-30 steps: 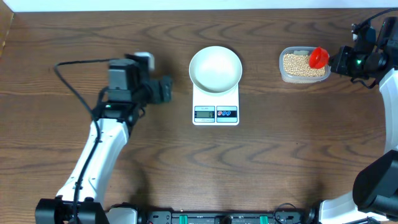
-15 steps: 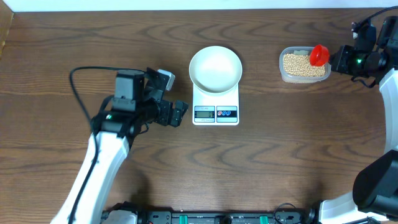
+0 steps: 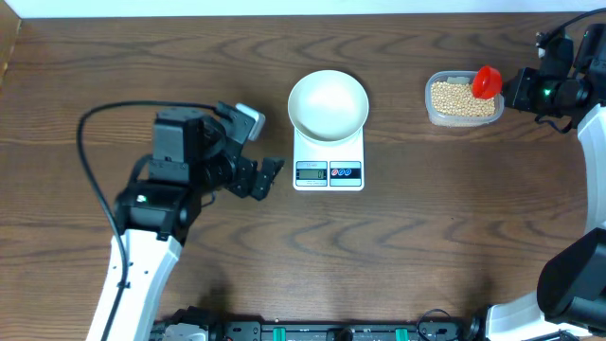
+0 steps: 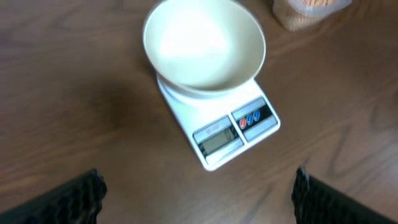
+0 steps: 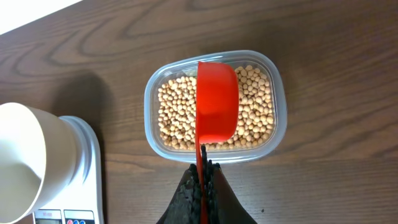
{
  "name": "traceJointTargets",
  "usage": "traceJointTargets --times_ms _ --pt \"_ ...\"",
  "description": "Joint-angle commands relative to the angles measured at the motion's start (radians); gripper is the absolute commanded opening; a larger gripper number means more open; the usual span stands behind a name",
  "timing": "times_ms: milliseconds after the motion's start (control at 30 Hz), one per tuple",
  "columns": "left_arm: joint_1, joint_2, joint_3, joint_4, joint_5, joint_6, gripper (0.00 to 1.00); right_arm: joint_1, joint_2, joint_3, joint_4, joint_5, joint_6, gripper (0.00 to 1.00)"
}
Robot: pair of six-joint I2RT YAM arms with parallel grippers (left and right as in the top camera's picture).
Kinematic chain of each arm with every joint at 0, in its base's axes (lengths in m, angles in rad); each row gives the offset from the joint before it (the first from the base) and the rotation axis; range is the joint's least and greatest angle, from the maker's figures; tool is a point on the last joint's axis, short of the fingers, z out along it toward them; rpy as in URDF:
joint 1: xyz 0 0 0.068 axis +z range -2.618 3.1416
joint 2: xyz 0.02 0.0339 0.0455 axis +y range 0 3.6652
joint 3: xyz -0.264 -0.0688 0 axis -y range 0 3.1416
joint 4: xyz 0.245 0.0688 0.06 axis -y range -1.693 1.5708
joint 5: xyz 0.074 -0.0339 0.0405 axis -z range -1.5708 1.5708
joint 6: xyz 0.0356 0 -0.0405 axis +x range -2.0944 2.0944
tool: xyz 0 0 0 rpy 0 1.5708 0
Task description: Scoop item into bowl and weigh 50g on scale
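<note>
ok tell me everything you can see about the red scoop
The red scoop looks like smooth plastic: a rounded cup on a thin straight handle. The right gripper holds the handle, jaws shut on it. The cup lies over the middle of the clear tub, above the tan beans; whether it touches them cannot be told. No beans show on it.

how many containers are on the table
2: the empty white bowl sits on the scale at centre; the clear plastic tub of tan beans is at the right, with the red scoop over it.
</note>
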Motion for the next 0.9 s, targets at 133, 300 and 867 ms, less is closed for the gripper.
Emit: traceJointTargets --times_ms 133,300,867 --pt "-0.009 0.089 0.174 -0.213 -0.048 0.112 0.98 0.007 -0.006 0.024 -0.017 -0.007 -0.014 0.01" --pt "-0.054 0.143 0.174 -0.263 -0.049 0.246 0.98 0.007 -0.006 0.024 -0.032 -0.007 -0.014 0.01" --pt "-0.065 0.19 0.172 -0.258 -0.053 0.267 0.98 0.007 -0.006 0.024 -0.047 -0.007 -0.014 0.01"
